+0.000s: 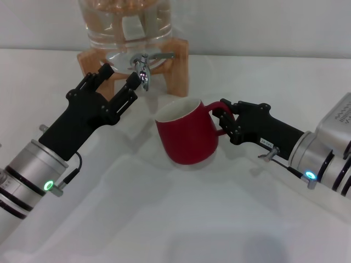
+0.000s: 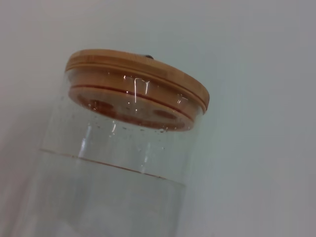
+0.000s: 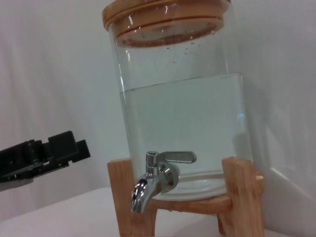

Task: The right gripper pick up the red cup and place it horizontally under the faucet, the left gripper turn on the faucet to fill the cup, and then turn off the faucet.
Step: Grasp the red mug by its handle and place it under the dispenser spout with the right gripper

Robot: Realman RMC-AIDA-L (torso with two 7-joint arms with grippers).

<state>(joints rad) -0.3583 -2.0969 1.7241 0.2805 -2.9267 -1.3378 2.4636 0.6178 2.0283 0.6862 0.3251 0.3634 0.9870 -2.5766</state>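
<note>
The red cup (image 1: 186, 134) is held up over the white table, tilted, just right of and below the faucet (image 1: 143, 68). My right gripper (image 1: 226, 121) is shut on the cup's red loop handle from the right. My left gripper (image 1: 119, 75) is open, its two fingers spread just left of the faucet's spout, at the wooden stand. The faucet's flat lever points right. The right wrist view shows the faucet (image 3: 155, 178) with its lever level, no water running, and the left gripper's fingers (image 3: 54, 150) off to one side. The cup does not show in either wrist view.
The clear glass jar (image 1: 129, 27) holds water and sits in a wooden stand (image 1: 175, 68) at the back of the table. Its wooden lid (image 2: 138, 69) shows in the left wrist view. A white wall stands behind.
</note>
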